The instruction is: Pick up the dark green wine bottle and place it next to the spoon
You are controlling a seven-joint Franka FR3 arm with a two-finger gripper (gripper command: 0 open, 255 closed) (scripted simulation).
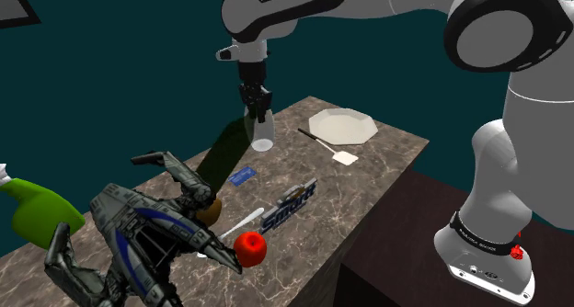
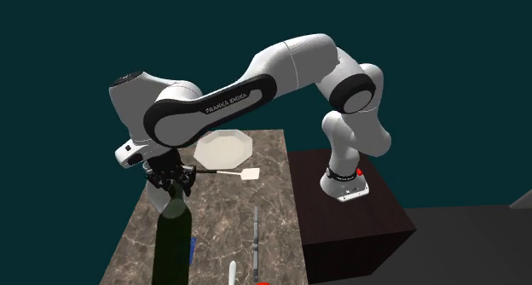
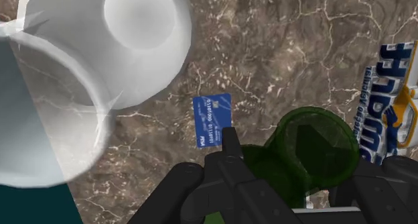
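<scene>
Gripper (image 1: 256,110) clenched on neck of dark green bottle (image 1: 224,154); bottle tilted above marble tabletop (image 1: 386,158), near blue card (image 1: 244,176).

wine bottle (image 2: 173,245): base cut by bottom edge | card (image 3: 212,120): print legible | lime bottle (image 1: 37,213): cut by left edge

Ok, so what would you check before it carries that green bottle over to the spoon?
1. Black fingers closed on the dark green wine bottle at its neck: ok.
2. Bottle hanging straight: not ok, it tilts.
3. Bottle's base off the brown marbled tabletop: cannot tell.
4. Clear drinking glass well away from bottle: not ok, right beside it.
5. White spoon in sight: ok.
6. Free room beside spoon: cannot tell; red apple and dark toy spacecraft sit close.
</scene>
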